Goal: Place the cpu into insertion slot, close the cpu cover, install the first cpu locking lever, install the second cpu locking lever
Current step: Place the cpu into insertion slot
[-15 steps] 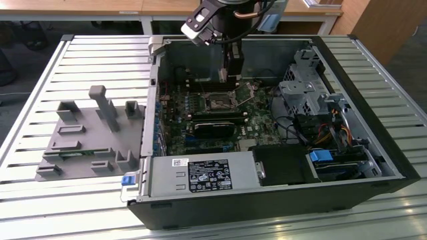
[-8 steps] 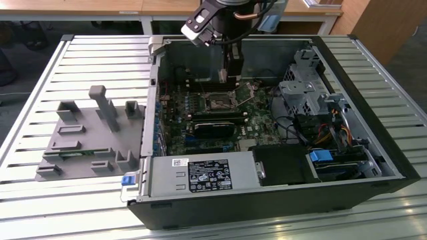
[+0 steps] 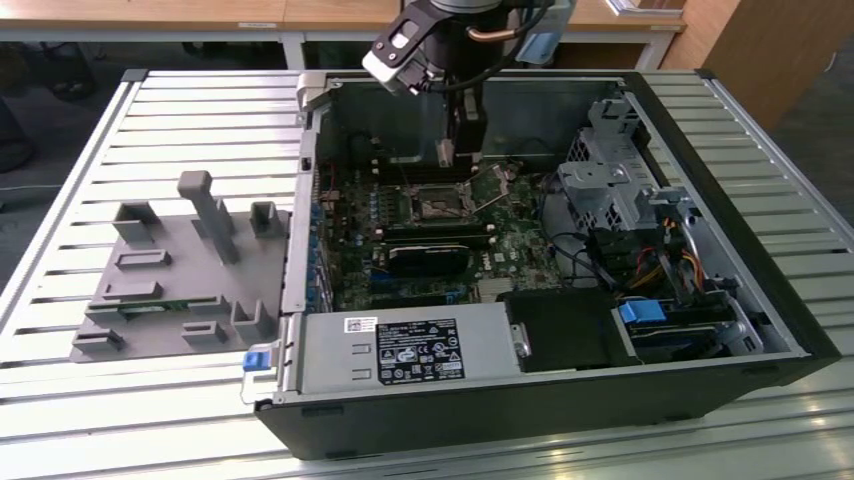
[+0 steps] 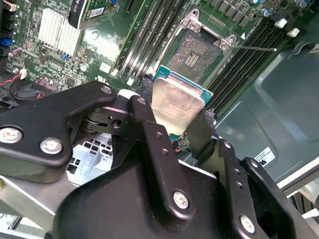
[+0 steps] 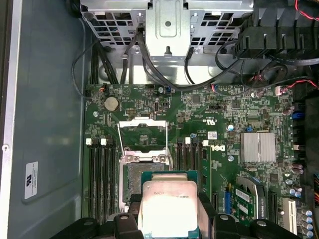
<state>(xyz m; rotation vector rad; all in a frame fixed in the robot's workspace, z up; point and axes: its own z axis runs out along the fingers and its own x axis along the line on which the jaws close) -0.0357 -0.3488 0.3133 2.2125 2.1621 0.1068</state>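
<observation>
Clamping the cpu [image 4: 175, 102] by two opposite edges, the gripper [image 5: 168, 219] hangs above the circuit board [image 5: 224, 114], the open insertion slot [image 4: 199, 52] lying lower and just past the chip, cpu cover [image 5: 142, 133] raised.

Bright overhead light; glare on slatted table [image 3: 94, 425]; case [image 3: 387, 125] interior dim; cpu [image 5: 168, 206] glints.

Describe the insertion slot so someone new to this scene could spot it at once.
Look inside the open black computer case at the green motherboard. Between banks of long narrow memory slots sits the insertion slot, near the cpu in the gripper. It alone is square, silver-rimmed, dark-centred.
</observation>
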